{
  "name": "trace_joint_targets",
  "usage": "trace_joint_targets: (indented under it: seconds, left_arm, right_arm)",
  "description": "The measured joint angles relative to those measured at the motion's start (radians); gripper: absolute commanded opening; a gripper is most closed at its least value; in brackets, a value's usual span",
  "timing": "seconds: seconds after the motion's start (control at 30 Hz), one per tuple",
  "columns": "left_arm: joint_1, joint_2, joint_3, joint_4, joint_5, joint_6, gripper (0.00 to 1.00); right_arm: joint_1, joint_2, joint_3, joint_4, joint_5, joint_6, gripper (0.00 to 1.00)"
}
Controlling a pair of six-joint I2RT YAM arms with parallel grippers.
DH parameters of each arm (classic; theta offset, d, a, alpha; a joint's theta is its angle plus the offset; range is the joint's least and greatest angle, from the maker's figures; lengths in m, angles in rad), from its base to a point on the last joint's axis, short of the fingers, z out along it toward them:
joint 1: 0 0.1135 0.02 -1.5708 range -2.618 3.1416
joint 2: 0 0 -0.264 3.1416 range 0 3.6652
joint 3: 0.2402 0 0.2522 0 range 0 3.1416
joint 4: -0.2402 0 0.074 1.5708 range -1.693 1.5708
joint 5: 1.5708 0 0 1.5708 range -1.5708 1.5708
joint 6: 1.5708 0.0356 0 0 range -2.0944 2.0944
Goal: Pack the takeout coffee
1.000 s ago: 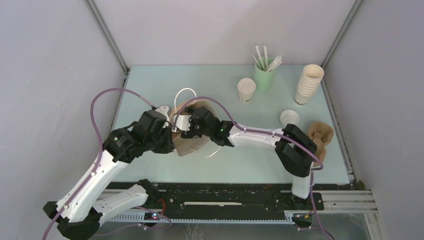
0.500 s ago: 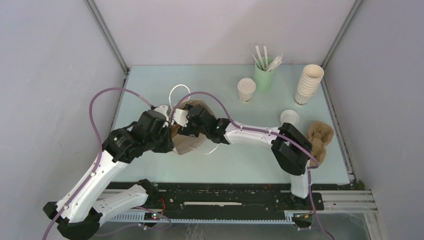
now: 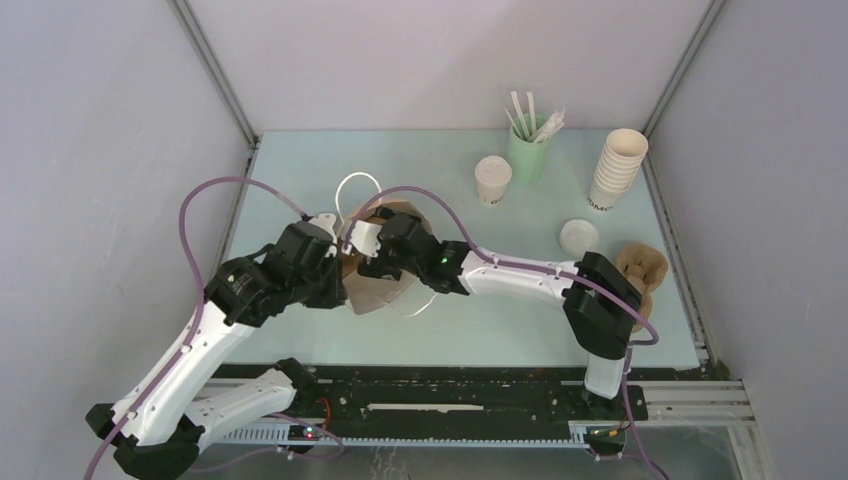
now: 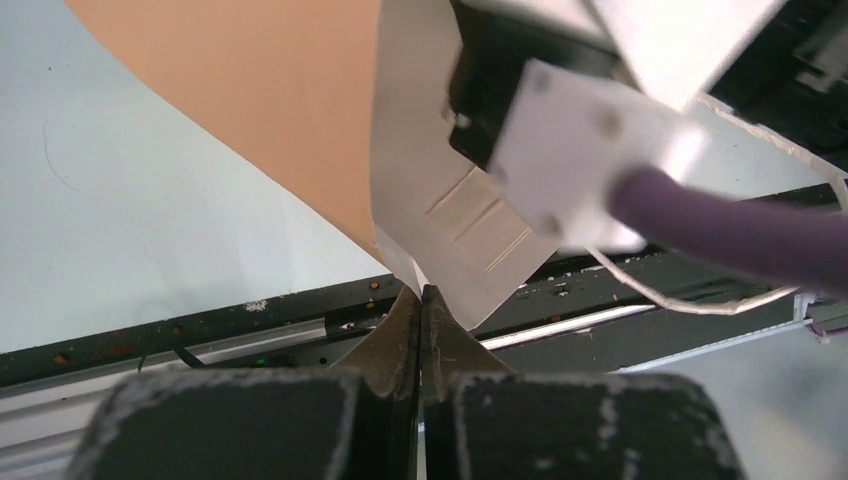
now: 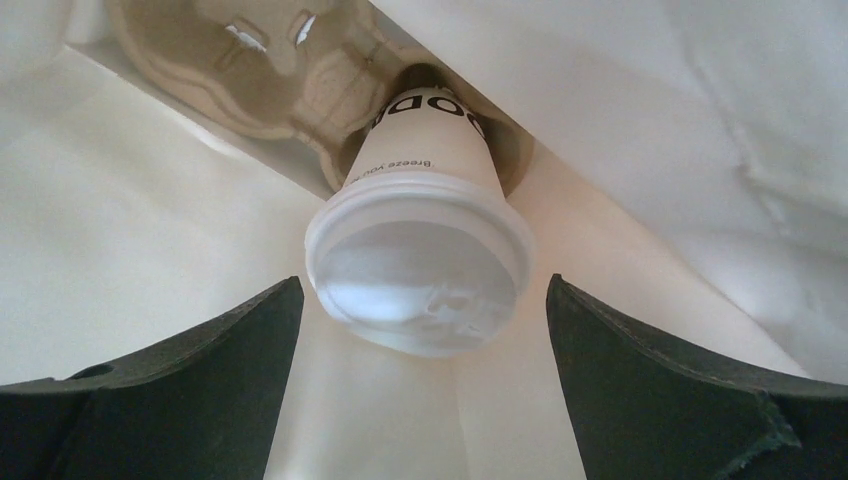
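One takeout coffee cup (image 5: 420, 250), cream with a white lid, sits in a brown pulp carrier (image 5: 260, 60) inside the brown paper bag (image 3: 385, 280). My right gripper (image 5: 425, 285) is open inside the bag, its fingers either side of the lid and clear of it. In the top view only its wrist (image 3: 398, 240) shows at the bag's mouth. My left gripper (image 4: 420, 292) is shut on the bag's edge (image 4: 400, 255) and holds it at the bag's left side (image 3: 347, 268). The second lidded cup (image 3: 492, 181) stands upright at the back of the table.
A green cup of white sticks (image 3: 530, 148) and a tall stack of lidless cups (image 3: 617, 168) stand at the back right. A loose white lid (image 3: 579, 236) and another brown pulp carrier (image 3: 641, 274) lie at the right. The bag's white handles (image 3: 358, 190) loop outward.
My right wrist has stayed about in place at the bag's mouth, and its elbow has swung right. The bag's handle has moved. The left gripper keeps its hold.
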Motion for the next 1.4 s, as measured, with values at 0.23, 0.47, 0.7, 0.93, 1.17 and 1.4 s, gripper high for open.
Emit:
trace_joint_targets:
  seconds: [0.23, 0.47, 0.7, 0.93, 1.17, 1.4]
  left_arm:
    - [0.0, 0.0, 0.008, -0.012, -0.012, -0.005, 0.0]
    - [0.0, -0.002, 0.021, -0.018, -0.026, -0.011, 0.0]
    - [0.0, -0.003, 0.021, -0.021, -0.036, -0.011, 0.0]
    - [0.0, -0.002, 0.021, -0.03, -0.036, -0.012, 0.0]
    - [0.0, -0.001, 0.021, -0.048, -0.034, -0.029, 0.0]
    - [0.0, 0.011, 0.02, -0.053, -0.017, -0.045, 0.0]
  right_arm:
    - [0.023, -0.083, -0.017, -0.078, 0.003, -0.01, 0.9]
    - [0.059, -0.146, -0.059, -0.166, 0.021, -0.031, 0.9]
    - [0.142, -0.281, -0.046, -0.327, 0.025, -0.025, 0.92]
    - [0.185, -0.453, 0.148, -0.554, 0.048, 0.101, 1.0]
    - [-0.124, -0.582, 0.218, -0.646, 0.1, 0.381, 1.0]
    - [-0.438, -0.284, 0.346, -0.686, 0.056, 0.583, 1.0]
